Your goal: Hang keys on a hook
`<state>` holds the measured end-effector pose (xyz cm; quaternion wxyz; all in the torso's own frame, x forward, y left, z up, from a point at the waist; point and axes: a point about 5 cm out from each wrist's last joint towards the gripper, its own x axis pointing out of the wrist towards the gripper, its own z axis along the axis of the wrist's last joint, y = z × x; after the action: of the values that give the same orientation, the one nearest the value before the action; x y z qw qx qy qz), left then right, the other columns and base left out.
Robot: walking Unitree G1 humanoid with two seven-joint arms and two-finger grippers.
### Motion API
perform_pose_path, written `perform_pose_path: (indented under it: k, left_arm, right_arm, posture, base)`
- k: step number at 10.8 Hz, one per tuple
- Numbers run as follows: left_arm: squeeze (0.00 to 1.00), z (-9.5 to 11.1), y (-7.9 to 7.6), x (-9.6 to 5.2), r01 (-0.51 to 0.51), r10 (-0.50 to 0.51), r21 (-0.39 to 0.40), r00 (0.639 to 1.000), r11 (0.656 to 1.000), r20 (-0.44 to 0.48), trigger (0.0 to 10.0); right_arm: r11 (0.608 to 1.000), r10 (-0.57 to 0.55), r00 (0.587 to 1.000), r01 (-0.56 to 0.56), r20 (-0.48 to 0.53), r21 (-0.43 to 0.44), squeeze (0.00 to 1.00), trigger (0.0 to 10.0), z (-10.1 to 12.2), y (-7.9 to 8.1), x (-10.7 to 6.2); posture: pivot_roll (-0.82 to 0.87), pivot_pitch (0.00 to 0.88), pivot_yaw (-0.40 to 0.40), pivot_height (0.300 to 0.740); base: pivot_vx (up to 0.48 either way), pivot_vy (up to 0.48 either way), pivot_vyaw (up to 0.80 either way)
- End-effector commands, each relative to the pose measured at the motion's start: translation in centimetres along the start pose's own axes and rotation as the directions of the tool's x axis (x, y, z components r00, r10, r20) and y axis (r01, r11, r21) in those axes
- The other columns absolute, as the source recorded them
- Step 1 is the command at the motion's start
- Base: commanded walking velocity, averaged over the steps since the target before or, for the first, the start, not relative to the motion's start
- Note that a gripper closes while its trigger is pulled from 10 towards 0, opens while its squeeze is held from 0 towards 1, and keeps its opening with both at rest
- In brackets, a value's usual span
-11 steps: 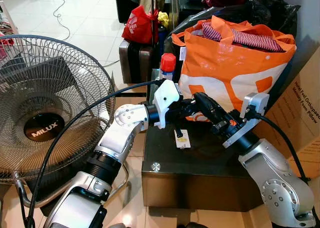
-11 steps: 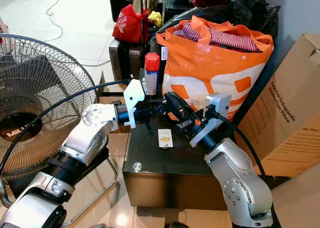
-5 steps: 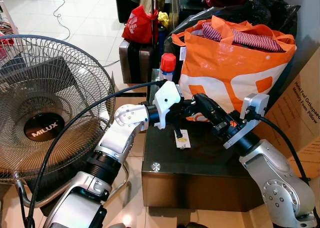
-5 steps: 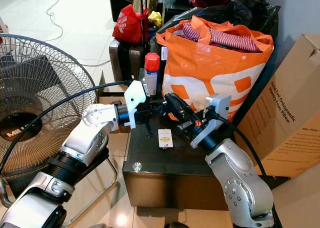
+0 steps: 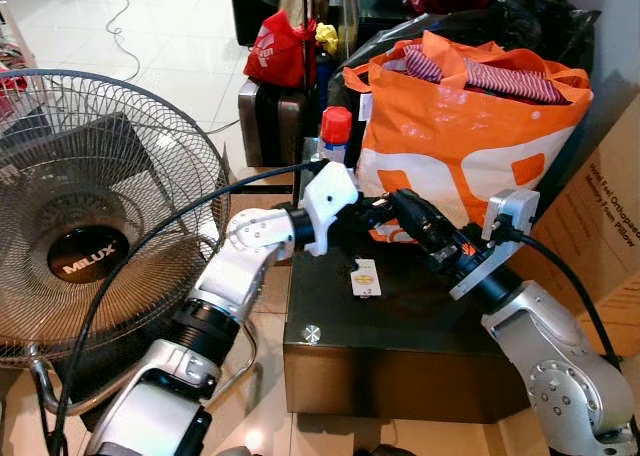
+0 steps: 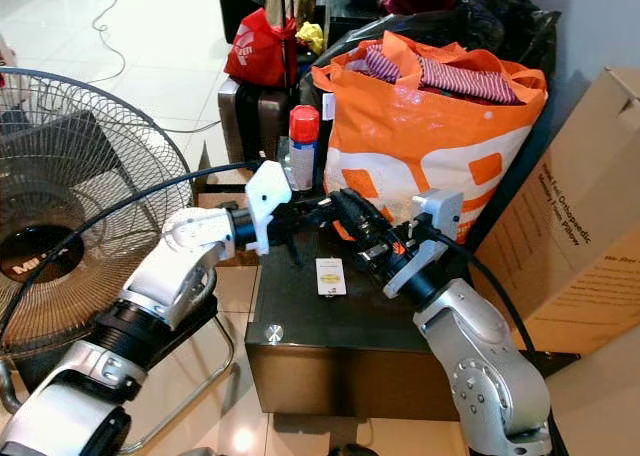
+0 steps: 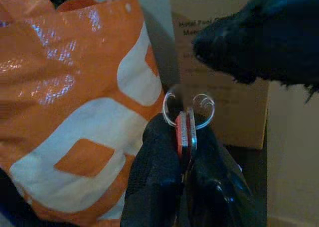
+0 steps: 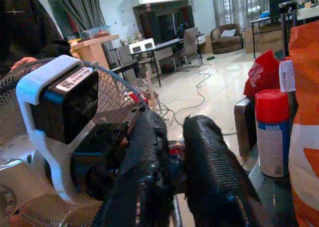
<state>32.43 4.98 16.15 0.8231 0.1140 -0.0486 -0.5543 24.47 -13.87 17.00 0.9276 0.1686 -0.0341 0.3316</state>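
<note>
My left gripper reaches over the dark table and is shut on a bunch of keys: a red key head with two silver rings sticking up past the fingertips. My right gripper points at it from the other side, tip to tip. Its two black fingers stand a little apart, and one of them hovers just beside the rings without touching. Below the two grippers, a white and yellow tag lies flat on the table.
A full orange bag stands at the back of the table, with a red-capped spray can beside it. A large floor fan fills the left side. A cardboard box stands on the right.
My left gripper has shifted slightly and drawn a little closer to the right gripper's tips. The tag on the table has not moved.
</note>
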Motion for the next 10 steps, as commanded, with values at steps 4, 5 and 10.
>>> perform_pose_path:
  k: [4,5,10]
  left_arm:
    - [0.00,0.3,0.3,0.0,-0.007,0.007,0.016,1.000,1.000,0.002,0.0]
    - [0.00,0.3,0.3,-0.1,-0.004,0.004,0.016,1.000,1.000,0.001,0.0]
    - [0.00,0.5,-0.4,-0.6,0.104,-0.101,0.130,0.994,0.986,-0.033,0.0]
  right_arm:
    - [1.000,-0.012,1.000,0.012,0.019,-0.019,1.00,10.0,0.6,-0.4,-0.4]
    - [0.999,-0.036,0.999,0.037,0.017,-0.027,1.00,10.0,0.5,-0.7,-0.5]
    - [0.999,0.010,0.991,-0.014,-0.130,-0.029,1.00,10.0,-1.0,-0.2,0.0]
  posture:
    - [-0.12,0.000,-0.042,0.740]
    - [-0.12,0.000,-0.043,0.740]
    - [-0.12,0.000,-0.042,0.740]
  base:
    - [0.000,0.000,0.00]
    - [0.000,0.000,0.00]
    - [0.000,0.000,0.00]
